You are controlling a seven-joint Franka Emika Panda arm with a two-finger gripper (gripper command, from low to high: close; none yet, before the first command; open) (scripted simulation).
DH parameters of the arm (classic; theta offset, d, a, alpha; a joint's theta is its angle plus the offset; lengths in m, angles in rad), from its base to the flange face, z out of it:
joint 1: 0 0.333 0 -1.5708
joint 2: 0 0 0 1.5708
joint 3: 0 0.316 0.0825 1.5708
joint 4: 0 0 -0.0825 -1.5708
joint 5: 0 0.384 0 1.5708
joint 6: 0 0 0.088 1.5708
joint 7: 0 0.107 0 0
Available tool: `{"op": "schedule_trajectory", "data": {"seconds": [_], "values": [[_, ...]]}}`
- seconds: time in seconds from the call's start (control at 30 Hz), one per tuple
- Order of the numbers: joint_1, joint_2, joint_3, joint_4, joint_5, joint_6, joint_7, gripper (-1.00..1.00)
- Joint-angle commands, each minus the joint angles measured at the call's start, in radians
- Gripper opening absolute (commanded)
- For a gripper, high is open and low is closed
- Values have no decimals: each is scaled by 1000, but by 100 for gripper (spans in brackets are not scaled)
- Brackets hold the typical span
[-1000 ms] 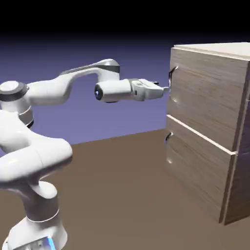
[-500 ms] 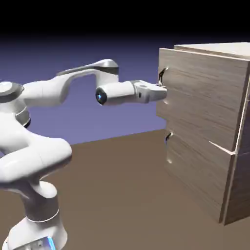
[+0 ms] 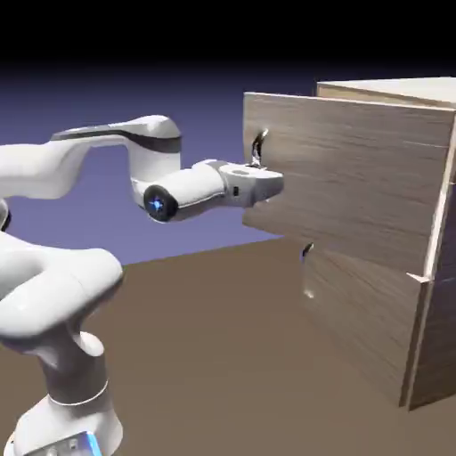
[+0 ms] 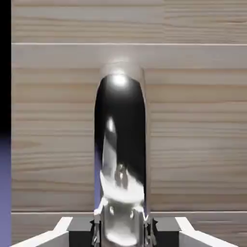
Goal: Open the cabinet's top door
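Note:
The cabinet (image 3: 438,294) stands at the exterior view's right. Its top door (image 3: 356,169), the larger upper wood-grain panel, stands out from the cabinet's front, with its handle edge nearest the arm. A small dark curved handle (image 3: 259,146) sits near that edge. My gripper (image 3: 270,178) reaches level from the left and is shut on the handle. In the hand view the glossy dark handle (image 4: 120,140) runs upright between my fingertips (image 4: 98,228), close against the door's wood (image 4: 193,125).
The lower, shorter panel (image 3: 356,312) is flush with the cabinet, and its small dark handle (image 3: 305,252) shows under the opened door. The brown table (image 3: 223,356) stretches between the robot's base (image 3: 71,392) and the cabinet.
The gripper closed on the top door's handle and drew back to the left. The door has come away from the cabinet's front, further in each frame.

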Motion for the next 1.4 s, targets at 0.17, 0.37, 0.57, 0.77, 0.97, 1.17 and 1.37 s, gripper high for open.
{"op": "schedule_trajectory", "data": {"seconds": [0.17, 0.37, 0.57, 0.77, 0.97, 1.17, 1.37], "values": [[-55, 29, -217, -77, -220, -258, -62, -100], [-167, 149, -425, -71, -476, -508, -166, -100], [-266, 349, -580, 9, -733, -709, -303, -100], [-315, 567, -678, 133, -952, -845, -432, -100], [-330, 784, -744, 290, -1138, -955, -545, -100], [-325, 1002, -788, 484, -1297, -1062, -640, -100], [-315, 1207, -809, 701, -1423, -1172, -716, -100]]}}
